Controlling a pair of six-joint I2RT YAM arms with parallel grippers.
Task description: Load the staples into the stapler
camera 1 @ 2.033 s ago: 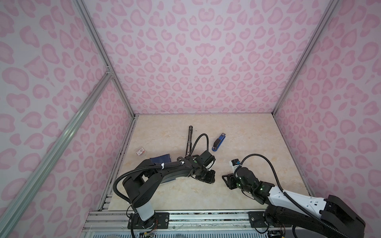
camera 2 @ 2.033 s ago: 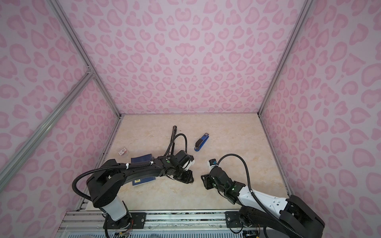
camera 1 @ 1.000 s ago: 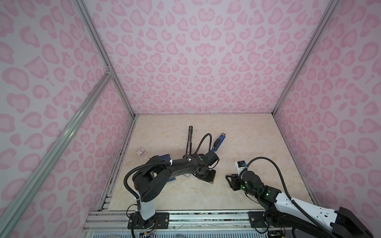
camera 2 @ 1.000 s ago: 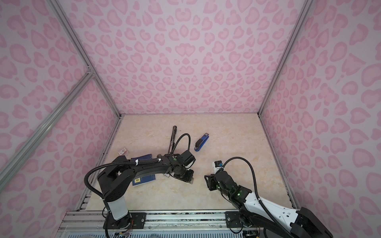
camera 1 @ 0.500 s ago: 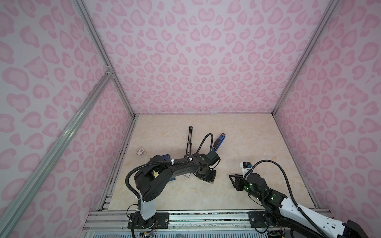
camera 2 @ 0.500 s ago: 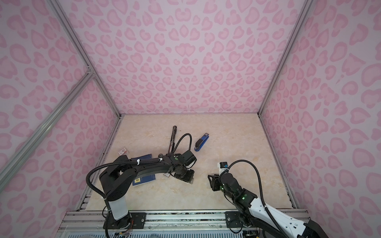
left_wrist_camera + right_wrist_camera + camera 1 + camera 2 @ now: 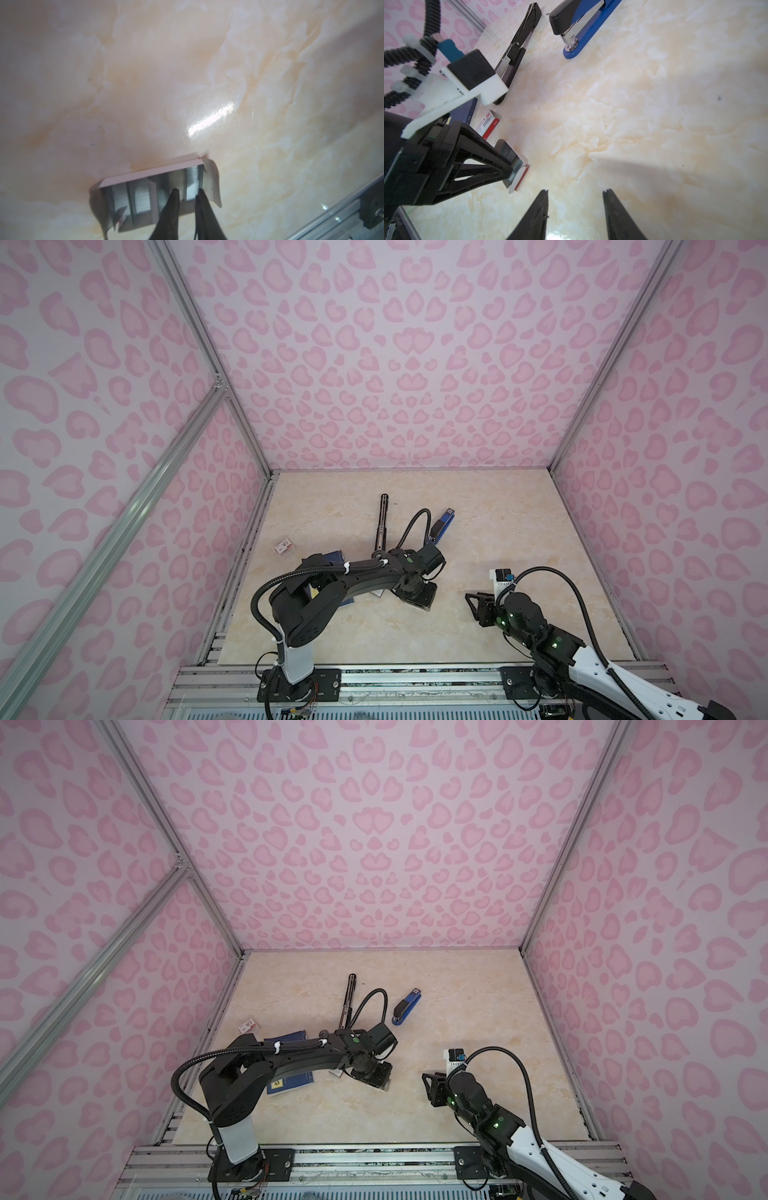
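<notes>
your left gripper (image 7: 188, 192) is down in the open tray (image 7: 149, 173) that holds the staples (image 7: 192, 179), toward the front middle of the table (image 7: 187, 62). in the left wrist view its two dark fingertips (image 7: 175, 197) stand only a narrow gap apart. they straddle the end strip of the silvery rows, the one next to the tray's folded white flap (image 7: 212, 180). you cannot tell from these views whether the tips actually pinch that strip or only sit on either side of it. the other strips lie side by side in the tray, beside the fingers.

in the right wrist view you see the same gripper (image 7: 513, 169) from the side, its tips at the tray on the table surface. the white-and-red box (image 7: 488, 122) lies just behind it, and a dark blue booklet (image 7: 467, 112) lies beyond that.

your right gripper (image 7: 576, 207) hangs over bare table, apart from the tray, with its jaws moderately spread and nothing between them. in both top views it sits to the right of the left gripper (image 7: 415, 599), pointing toward it.

the black stapler (image 7: 382, 522) lies opened out flat farther back on the table. the blue stapler (image 7: 441, 526) lies closed to its right. neither touches the staples or a gripper.
</notes>
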